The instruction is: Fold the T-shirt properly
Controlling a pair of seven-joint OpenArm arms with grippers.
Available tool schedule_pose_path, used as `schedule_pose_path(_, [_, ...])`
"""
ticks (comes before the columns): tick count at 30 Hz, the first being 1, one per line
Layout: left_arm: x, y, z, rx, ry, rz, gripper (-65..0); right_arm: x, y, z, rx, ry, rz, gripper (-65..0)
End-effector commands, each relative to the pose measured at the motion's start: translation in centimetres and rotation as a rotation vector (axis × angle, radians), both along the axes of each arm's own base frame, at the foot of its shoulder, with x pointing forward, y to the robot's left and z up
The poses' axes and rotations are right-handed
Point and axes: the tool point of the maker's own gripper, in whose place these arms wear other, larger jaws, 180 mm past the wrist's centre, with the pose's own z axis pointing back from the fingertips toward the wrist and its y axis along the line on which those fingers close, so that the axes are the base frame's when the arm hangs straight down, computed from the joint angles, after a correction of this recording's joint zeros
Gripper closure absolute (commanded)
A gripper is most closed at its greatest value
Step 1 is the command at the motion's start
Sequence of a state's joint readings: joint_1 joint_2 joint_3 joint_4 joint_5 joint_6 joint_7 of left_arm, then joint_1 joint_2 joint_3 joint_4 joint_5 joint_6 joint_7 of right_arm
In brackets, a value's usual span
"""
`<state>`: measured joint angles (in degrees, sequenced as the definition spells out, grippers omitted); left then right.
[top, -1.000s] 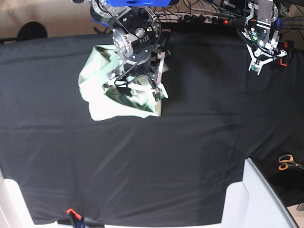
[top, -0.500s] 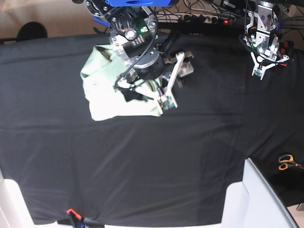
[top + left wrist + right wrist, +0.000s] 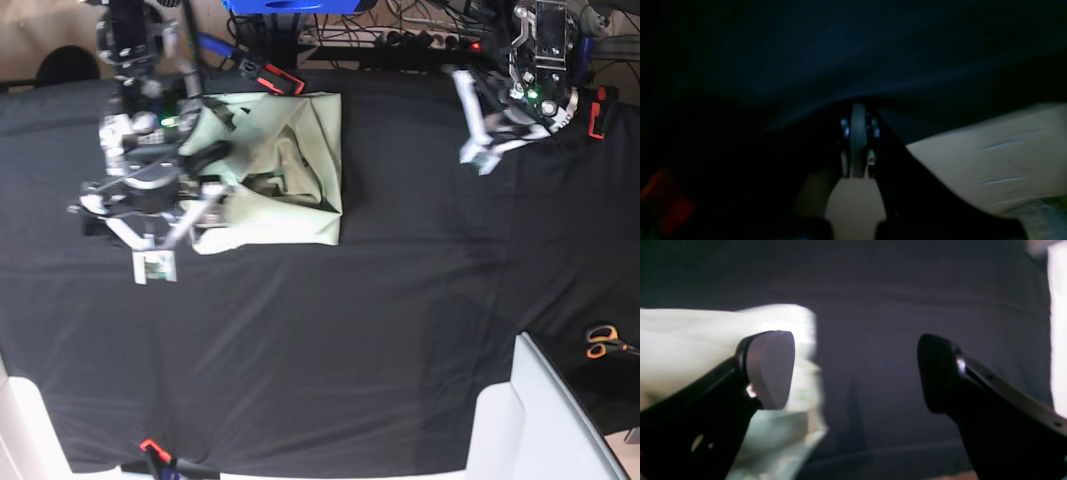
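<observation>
The right fingers (image 3: pixel 773 370) are wide open and hold nothing. They are over the left edge of the shirt (image 3: pixel 270 225). The shirt lies bunched on the black cloth (image 3: pixel 300 350). The left fingers (image 3: pixel 858 140) are closed, well apart from it.

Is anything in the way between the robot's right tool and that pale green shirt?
Nothing visible is. The right tool, its jaws wide apart, hangs over the shirt's edge: one jaw overlaps the T-shirt in its own wrist view, the other is over the black cloth.
</observation>
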<state>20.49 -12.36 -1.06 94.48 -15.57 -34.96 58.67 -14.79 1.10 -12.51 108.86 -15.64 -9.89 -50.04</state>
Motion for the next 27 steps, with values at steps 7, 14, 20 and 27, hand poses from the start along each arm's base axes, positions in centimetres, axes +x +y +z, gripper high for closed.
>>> schedule_pose_path(7, [3.2, -4.3, 4.1, -0.319, -0.078, 0.061, -40.6, -0.3, -3.2, -1.0, -0.065, 0.012, -0.035, -54.8])
schedule_pose_path(14, [3.9, -6.1, 3.5, -0.449, -0.051, 0.126, -64.8, -2.2, -2.8, -2.0, -0.074, -0.007, 0.005, -54.8])
schedule_pose_path(20, [4.7, -9.4, 4.6, -0.610, -0.061, 0.156, -65.0, -2.9, -2.9, -3.3, -0.077, 0.031, 0.008, -54.8])
schedule_pose_path(27, [6.1, -11.4, 4.5, -0.743, -0.044, 0.189, -65.0, -4.1, -2.7, -5.9, -0.084, 0.111, 0.017, -54.8])
